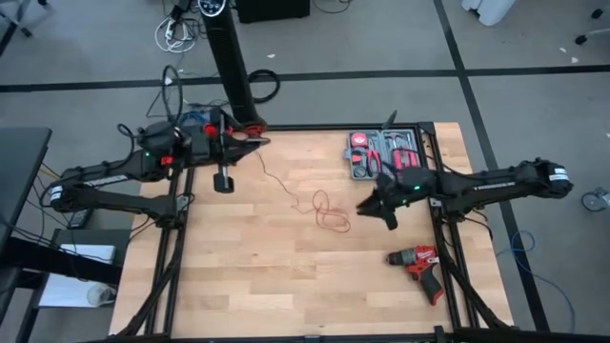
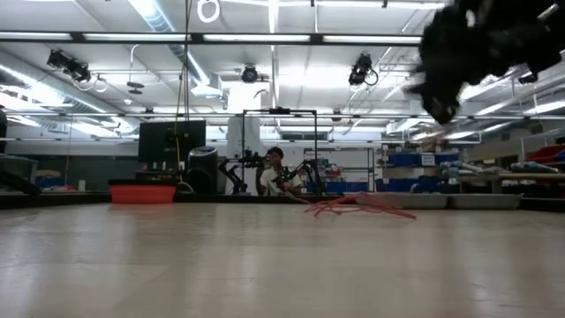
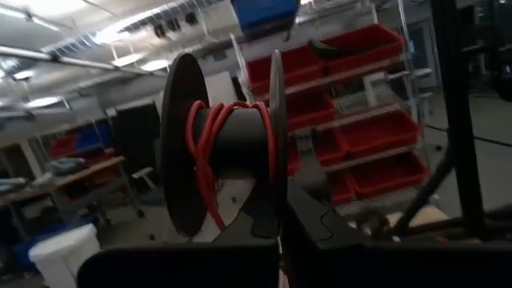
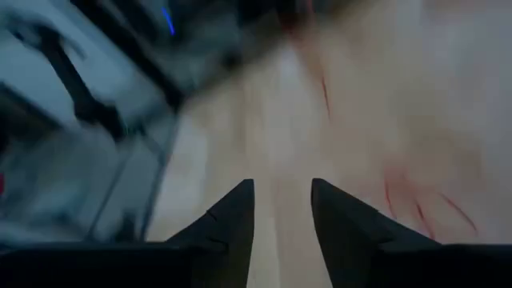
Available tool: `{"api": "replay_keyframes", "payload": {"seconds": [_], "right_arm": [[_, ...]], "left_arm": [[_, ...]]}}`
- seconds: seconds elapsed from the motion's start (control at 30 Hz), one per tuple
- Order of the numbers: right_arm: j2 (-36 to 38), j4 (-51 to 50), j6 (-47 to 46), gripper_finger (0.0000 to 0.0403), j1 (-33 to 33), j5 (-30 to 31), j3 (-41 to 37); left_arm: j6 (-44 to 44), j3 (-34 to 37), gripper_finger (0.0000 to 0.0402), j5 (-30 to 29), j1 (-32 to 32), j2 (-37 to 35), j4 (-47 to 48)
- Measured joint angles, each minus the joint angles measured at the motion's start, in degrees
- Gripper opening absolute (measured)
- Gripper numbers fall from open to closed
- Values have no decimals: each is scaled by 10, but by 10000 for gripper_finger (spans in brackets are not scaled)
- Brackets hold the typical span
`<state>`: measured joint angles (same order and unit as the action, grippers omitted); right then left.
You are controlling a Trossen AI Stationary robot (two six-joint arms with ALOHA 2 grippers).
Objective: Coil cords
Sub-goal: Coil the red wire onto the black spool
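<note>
Wooden table (image 1: 248, 276) carries the work things I can see from above, and I take the drill (image 1: 419, 265) near its front right as my landmark. Far back and left of the drill, my left arm reaches over the rear left corner; the left gripper (image 1: 225, 143) is clenched on a black spool (image 3: 220, 144), and its wrist view shows a few turns of red wire wound on the spool's core. Behind the drill, my right arm comes in from the right edge, and the right gripper (image 1: 378, 208) hangs above the wood; its wrist view shows the fingers (image 4: 232, 220) standing apart with nothing between them, so I report it released. Further back from the drill, at the rear right, lies a tool case (image 1: 383, 153) with red-handled tools. Left of the drill, near the table's middle, the cord (image 1: 322, 211) lies in loose red loops, with a thin strand trailing back toward the spool.
</note>
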<state>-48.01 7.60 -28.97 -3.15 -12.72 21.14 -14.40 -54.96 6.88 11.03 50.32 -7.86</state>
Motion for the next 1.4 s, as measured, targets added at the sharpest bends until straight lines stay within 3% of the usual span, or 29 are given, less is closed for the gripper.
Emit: {"api": "replay_keyframes", "payload": {"seconds": [0.17, 0.37, 0.47, 0.7, 1.03, 1.2, 1.4], "right_arm": [[-16, 202, 75, 126, 3, 117, 1], [-83, 342, 198, 126, -9, 206, 1], [-122, 400, 220, 124, -23, 220, 1], [-219, 496, 215, 124, -49, 151, 8], [-330, 437, 216, 121, -97, 54, 114], [-356, 435, 216, 119, -133, -21, 149], [-384, 427, 223, 118, -153, -64, 172]], "left_arm": [[11, 0, 1, 8, -6, 20, 13], [11, 0, 1, 9, -13, 61, 12], [11, 0, 1, 7, -13, 84, 10], [12, 0, 1, 7, -13, 150, -12], [47, 0, 1, 2, -14, 229, -93], [60, 0, 1, -14, -14, 232, -92], [39, 0, 1, -18, -22, 228, -111]]}}
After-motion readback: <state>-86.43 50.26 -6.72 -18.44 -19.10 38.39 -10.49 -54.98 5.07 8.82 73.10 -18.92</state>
